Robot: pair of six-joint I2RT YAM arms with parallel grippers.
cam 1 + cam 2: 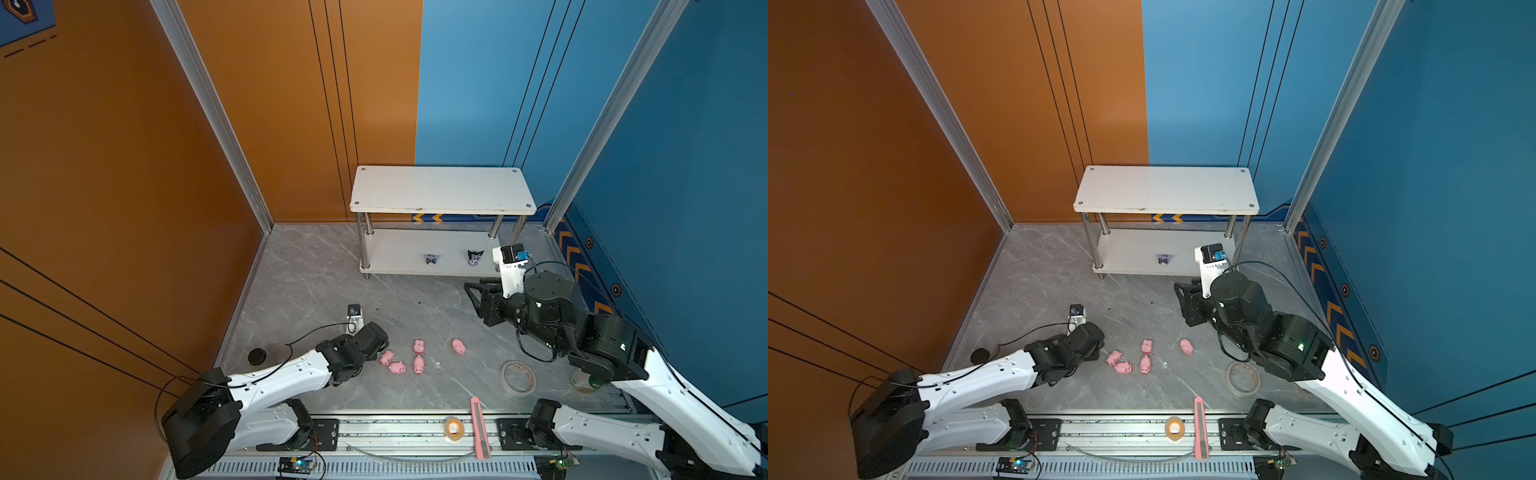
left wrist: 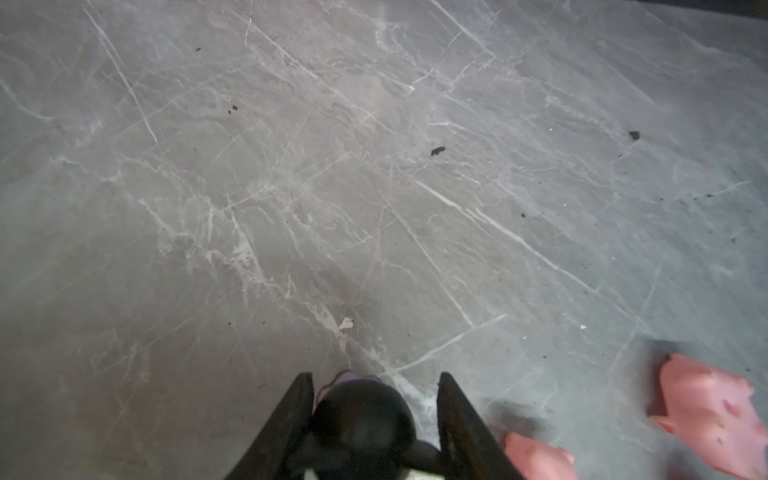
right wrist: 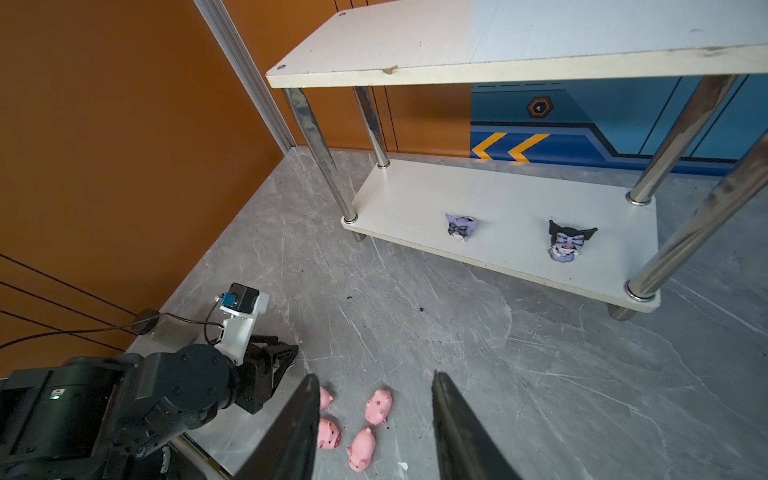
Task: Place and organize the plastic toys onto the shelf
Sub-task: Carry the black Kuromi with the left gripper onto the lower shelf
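My left pincer [image 2: 376,374] narrow astride black-eared figurine [image 2: 361,419]; gripped or not, cannot tell. Lift clear of pigs [image 2: 706,411].

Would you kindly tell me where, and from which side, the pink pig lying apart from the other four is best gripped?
Grip the lone pig across its flanks, coming straight down from above. It lies low on the table with bare surface on both sides, and its body looks longer than wide, so jaws across the short axis should seat best. The open right gripper looks free.
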